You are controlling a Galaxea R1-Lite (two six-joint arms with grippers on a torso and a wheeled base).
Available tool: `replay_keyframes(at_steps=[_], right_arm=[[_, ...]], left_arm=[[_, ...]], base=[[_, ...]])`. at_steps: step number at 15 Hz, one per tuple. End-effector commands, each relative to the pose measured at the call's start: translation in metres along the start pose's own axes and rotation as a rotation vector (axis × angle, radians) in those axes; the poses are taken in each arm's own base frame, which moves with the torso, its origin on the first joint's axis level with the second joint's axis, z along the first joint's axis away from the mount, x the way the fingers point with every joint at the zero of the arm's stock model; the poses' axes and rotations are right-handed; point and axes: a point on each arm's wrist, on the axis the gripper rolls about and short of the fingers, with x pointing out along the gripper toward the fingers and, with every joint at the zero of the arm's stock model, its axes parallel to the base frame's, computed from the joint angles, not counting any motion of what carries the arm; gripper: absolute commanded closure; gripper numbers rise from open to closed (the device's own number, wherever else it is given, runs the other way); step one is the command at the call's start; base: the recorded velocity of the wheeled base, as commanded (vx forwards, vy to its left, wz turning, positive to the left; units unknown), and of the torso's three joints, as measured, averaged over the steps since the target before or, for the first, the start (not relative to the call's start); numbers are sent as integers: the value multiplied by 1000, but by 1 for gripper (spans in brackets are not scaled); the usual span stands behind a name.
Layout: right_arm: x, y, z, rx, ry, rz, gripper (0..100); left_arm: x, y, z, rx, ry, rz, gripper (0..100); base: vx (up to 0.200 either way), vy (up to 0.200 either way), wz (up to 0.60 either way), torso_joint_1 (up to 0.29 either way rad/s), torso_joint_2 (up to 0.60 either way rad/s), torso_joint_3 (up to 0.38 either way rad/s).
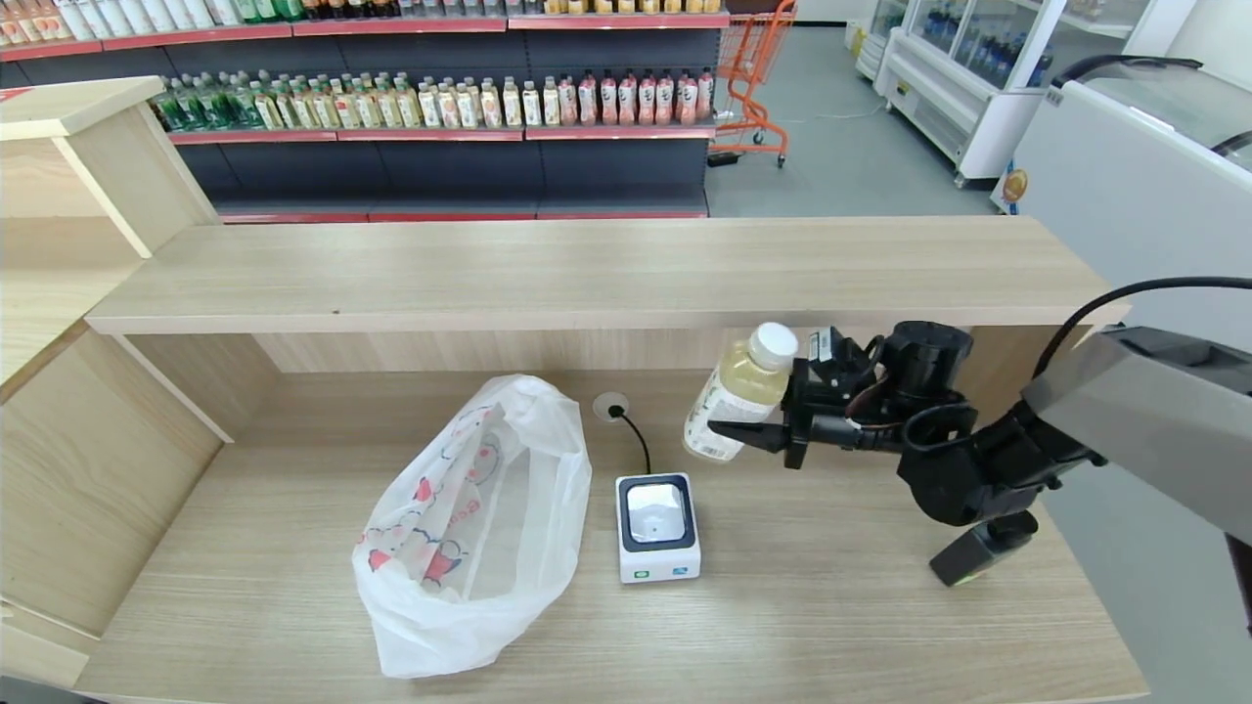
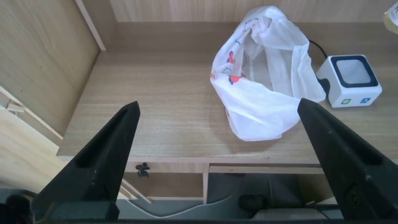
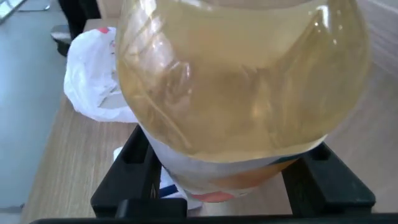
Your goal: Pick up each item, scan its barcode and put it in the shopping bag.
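One bottle (image 1: 738,396) of pale drink sits clamped in right fingers (image 1: 745,433); left fingers (image 2: 106,162) gape empty facing the shopping bag (image 1: 469,528).

My right arm (image 1: 978,469) is showing matte black joints, rounded and chunky, running into a flat grey angular shell (image 1: 1154,420). A black cable (image 1: 1105,303) is arching over it, and thin reddish wires (image 1: 861,399) are looping at the wrist beside a round black housing (image 1: 924,352). My right gripper (image 1: 743,399) is wearing slim, tapered black fingers. My left gripper (image 2: 217,104) is showing two broad black wedges.
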Motion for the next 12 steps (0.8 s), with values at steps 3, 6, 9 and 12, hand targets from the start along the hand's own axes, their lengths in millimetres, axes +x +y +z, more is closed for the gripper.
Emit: replay_keyframes(at_steps=[3, 6, 9, 12], right_arm=[[-62, 35, 42, 250, 173, -418, 100], [-91, 40, 51, 276, 195, -497, 100], [-102, 40, 67, 306, 174, -603, 100], [-114, 53, 80, 301, 172, -641, 100]], left_arm=[[0, 0, 0, 0, 1, 0, 0], [0, 0, 0, 0, 1, 0, 0], [0, 0, 0, 0, 1, 0, 0], [0, 0, 0, 0, 1, 0, 0]], base=[[0, 0, 0, 0, 0, 0], [0, 0, 0, 0, 0, 0], [0, 0, 0, 0, 0, 0], [0, 0, 0, 0, 0, 0]])
